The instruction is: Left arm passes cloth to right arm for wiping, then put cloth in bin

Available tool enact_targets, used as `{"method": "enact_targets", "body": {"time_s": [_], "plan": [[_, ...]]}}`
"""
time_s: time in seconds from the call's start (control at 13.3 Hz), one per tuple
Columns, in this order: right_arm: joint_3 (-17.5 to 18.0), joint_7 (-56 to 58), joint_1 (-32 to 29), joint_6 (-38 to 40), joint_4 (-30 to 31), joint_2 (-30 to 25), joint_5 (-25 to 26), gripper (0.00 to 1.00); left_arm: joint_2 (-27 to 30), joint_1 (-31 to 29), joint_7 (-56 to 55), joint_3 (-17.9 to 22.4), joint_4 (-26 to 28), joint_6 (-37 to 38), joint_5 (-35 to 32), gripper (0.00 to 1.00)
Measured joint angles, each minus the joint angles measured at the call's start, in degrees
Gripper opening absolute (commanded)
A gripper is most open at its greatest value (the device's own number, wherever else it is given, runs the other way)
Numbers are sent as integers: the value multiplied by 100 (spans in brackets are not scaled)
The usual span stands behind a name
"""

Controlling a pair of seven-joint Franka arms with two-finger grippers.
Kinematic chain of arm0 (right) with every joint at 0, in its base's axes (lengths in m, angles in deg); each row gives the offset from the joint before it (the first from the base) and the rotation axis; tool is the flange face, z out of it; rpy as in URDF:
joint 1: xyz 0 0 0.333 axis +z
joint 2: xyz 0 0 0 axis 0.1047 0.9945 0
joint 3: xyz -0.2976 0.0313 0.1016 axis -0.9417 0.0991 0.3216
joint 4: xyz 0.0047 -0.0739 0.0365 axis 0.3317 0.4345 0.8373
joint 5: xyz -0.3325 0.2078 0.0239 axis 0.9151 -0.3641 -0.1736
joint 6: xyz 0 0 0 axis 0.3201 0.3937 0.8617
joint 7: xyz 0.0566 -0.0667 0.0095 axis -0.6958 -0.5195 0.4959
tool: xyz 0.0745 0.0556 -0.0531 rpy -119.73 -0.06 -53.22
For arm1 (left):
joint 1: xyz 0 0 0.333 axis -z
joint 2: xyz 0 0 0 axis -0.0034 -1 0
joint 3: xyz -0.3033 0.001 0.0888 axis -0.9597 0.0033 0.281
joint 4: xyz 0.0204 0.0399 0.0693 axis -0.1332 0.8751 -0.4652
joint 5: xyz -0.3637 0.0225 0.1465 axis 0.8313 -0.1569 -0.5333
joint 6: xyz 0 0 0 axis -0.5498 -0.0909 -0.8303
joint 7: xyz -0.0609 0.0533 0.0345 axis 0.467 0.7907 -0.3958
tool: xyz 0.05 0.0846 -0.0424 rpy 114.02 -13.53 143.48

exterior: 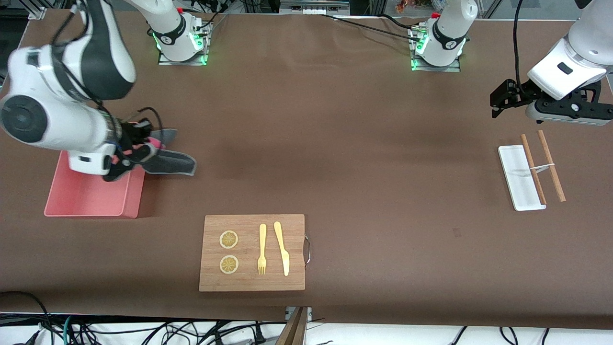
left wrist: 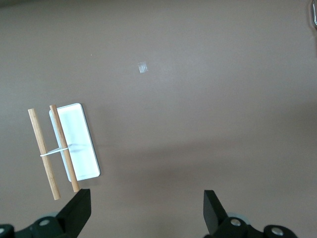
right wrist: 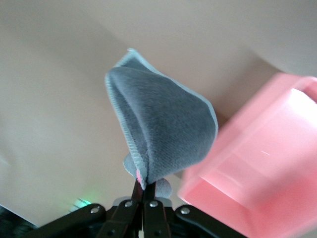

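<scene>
Nearest the front camera lies a wooden cutting board (exterior: 252, 253) with a yellow fork (exterior: 262, 249), a knife (exterior: 282, 248) and two lemon slices (exterior: 229, 239); farther from it, at the right arm's end of the table, the right gripper (exterior: 128, 154) hangs over the pink bin's (exterior: 91, 195) rim, holding the cloth (exterior: 168, 162). From the left wrist, the left gripper (left wrist: 147, 210) waits with fingers (left wrist: 78, 208) spread, over bare table near a narrow white tray (left wrist: 79, 144) and two wooden sticks (left wrist: 43, 153). From the right wrist, the fingers (right wrist: 144, 206) pinch the cloth's grey fold beside the bin.
</scene>
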Motion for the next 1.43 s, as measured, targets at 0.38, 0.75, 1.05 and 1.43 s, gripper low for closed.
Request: {"method": "enact_targets", "body": {"time_s": [0.38,0.75,1.05,1.43], "plan": [[-280,1422,-815,-358,304,-196,858,0,3,-9,0,20,0,0,0,100],[-356,1702,-1243,-936,865,13,1075,4,3,-78,0,26,0,0,0,100],[-363,1703,-1246,-1216,992,305,1064,100,3,-109,0,26,0,0,0,100],[-330,1593,-1239,-1405,894,-61,180,100,41,-210,31,25,0,11,40,100]]}}
